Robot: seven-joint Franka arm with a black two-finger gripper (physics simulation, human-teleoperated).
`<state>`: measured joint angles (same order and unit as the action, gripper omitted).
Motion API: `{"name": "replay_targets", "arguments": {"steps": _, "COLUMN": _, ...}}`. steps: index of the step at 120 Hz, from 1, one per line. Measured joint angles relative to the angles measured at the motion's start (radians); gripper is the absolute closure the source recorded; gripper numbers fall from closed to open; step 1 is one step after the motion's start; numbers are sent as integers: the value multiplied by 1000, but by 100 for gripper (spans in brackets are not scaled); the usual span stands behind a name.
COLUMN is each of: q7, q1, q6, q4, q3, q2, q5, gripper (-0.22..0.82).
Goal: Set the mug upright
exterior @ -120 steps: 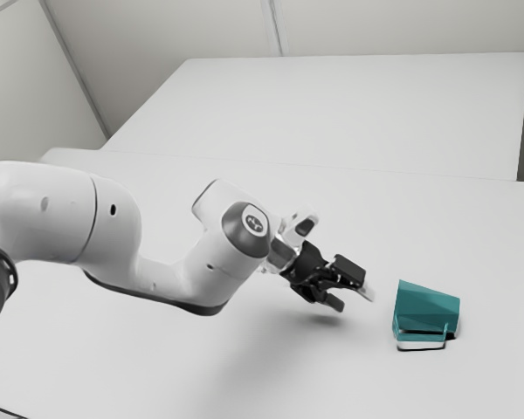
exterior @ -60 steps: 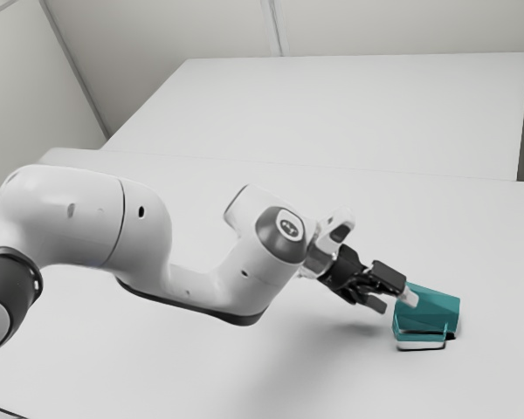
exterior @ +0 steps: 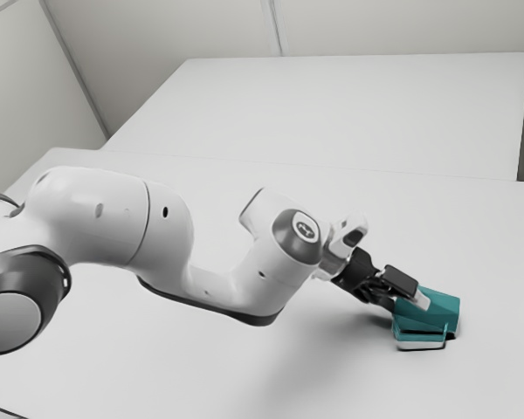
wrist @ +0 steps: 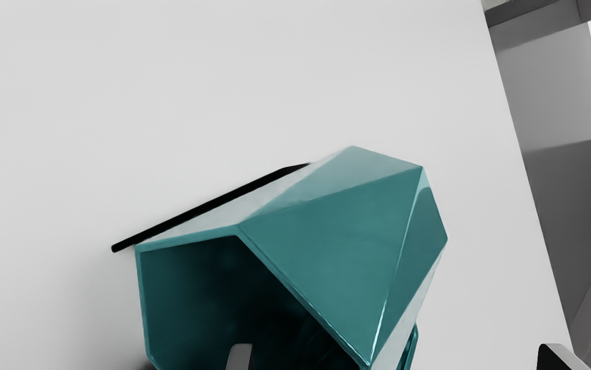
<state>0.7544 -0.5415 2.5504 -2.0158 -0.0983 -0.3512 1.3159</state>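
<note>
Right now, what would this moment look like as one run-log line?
mug: lying on its side on the table | mouth: facing the jaws | jaws: open, at the mug | upright: not yet

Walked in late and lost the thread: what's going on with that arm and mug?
A robot arm is reaching for a teal mug lying on its side on a table. Its open gripper has one finger at the mug's mouth and the other outside, not gripping it. The mug isn't upright yet.
</note>
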Motion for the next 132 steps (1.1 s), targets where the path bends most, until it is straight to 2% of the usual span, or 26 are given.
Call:
{"name": "replay_targets", "arguments": {"steps": 97, "q7": 121, "q1": -10, "q6": -6, "q4": 66, "q3": -1, "q2": -84, "q5": 102, "gripper": 1}}
{"name": "replay_targets", "arguments": {"steps": 109, "q7": 135, "q1": -13, "q6": -6, "q4": 69, "q3": -1, "q2": -89, "q5": 107, "gripper": 4}}
{"name": "replay_targets", "arguments": {"steps": 132, "q7": 156, "q1": -13, "q6": -11, "q4": 72, "q3": 4, "q2": -94, "q5": 121, "gripper": 18}}
